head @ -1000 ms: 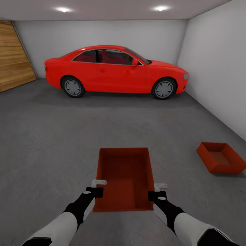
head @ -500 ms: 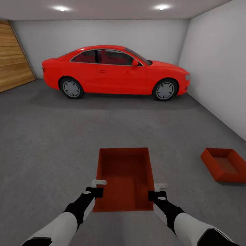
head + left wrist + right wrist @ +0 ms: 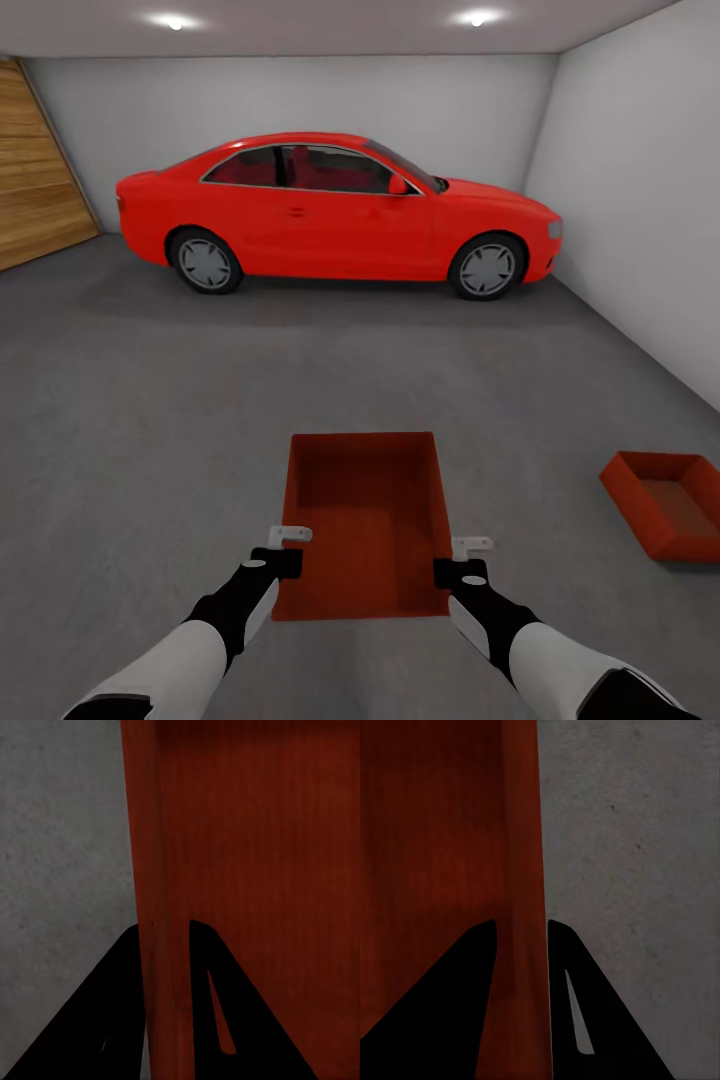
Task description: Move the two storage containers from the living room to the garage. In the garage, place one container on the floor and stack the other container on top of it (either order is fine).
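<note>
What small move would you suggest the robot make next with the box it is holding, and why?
Probably turn right: the left hand and right hand each clamp a side wall of the held box, while the other box sits on the concrete floor far to the right, not yet underneath.

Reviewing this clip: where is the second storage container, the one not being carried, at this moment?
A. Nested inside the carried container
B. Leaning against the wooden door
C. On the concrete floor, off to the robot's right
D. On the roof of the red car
C: the second storage container sits on the grey floor at the head view's right, apart from the carried container clamped by the left gripper and right gripper.
</note>
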{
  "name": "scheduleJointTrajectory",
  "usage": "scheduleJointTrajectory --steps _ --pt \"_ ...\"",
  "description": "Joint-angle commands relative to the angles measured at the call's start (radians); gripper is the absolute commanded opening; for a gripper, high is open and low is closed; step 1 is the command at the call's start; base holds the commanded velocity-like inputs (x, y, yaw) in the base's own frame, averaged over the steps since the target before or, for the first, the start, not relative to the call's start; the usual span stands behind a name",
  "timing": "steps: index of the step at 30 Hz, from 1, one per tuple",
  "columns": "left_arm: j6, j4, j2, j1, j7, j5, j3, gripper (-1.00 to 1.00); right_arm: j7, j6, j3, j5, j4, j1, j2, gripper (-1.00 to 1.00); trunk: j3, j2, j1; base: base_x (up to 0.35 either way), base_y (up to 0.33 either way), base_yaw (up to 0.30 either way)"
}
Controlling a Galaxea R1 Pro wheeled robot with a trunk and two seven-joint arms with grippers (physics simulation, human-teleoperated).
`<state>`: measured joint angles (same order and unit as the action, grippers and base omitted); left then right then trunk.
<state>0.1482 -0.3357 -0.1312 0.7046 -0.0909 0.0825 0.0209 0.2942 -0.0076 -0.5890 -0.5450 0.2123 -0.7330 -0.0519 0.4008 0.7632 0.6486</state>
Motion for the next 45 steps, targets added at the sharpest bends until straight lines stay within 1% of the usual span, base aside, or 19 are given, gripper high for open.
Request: scheduleJointTrajectory --steps 1,45 --pt "0.005 0.018 -0.002 -0.001 -0.006 -0.009 -0.029 -1.00 0.012 -0.003 0.001 0.011 0.001 -0.002 0.000 -1.00 0.001 0.001 0.001 0.324 0.000 0.000" --pt "0.004 0.018 -0.002 -0.001 -0.006 -0.009 -0.029 -1.00 0.013 -0.003 0.001 0.011 0.001 -0.002 0.000 -1.00 0.001 0.001 0.001 0.324 0.000 0.000"
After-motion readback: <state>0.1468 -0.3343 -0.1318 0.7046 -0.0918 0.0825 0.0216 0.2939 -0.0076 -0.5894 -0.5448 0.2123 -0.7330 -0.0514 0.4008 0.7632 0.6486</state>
